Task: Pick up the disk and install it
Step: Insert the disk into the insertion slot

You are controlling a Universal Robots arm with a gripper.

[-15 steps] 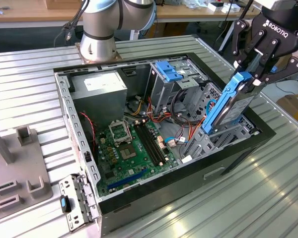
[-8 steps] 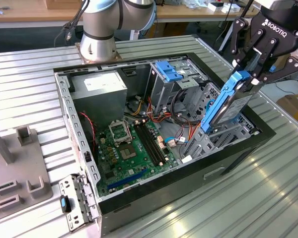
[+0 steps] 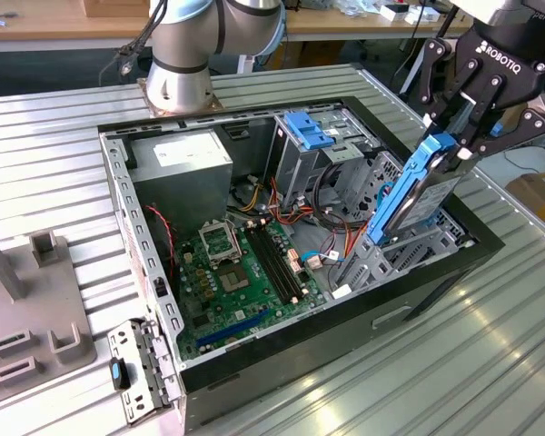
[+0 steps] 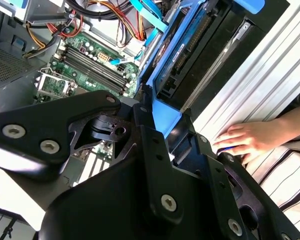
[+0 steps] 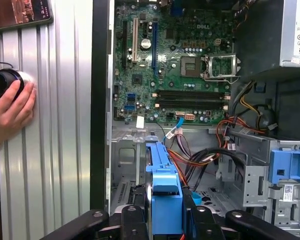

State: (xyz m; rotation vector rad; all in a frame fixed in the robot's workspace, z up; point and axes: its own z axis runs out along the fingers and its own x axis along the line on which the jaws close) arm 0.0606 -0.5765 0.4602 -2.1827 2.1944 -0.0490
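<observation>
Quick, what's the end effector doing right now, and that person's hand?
End effector: shut on the disk, held on edge over the computer case.
Person's hand: resting on the table.

Silver-grey arm (image 3: 183,54), black screw-studded fingers (image 3: 483,107), perhaps a black cable (image 3: 134,44).

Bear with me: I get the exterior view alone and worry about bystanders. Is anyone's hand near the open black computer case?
Observer: Yes. In the first wrist view a hand rests on the ribbed metal table, beside the open black computer case and not touching it.
Operator: Holding anything?
Observer: It lies against a round black object; I cannot tell what that is.
Operator: How near the work?
Observer: In the second wrist view a hand lies on the table, just beyond the side of the case next to the flat silver-grey metal disk with blue plastic rails, which the gripper is shut on.
</observation>
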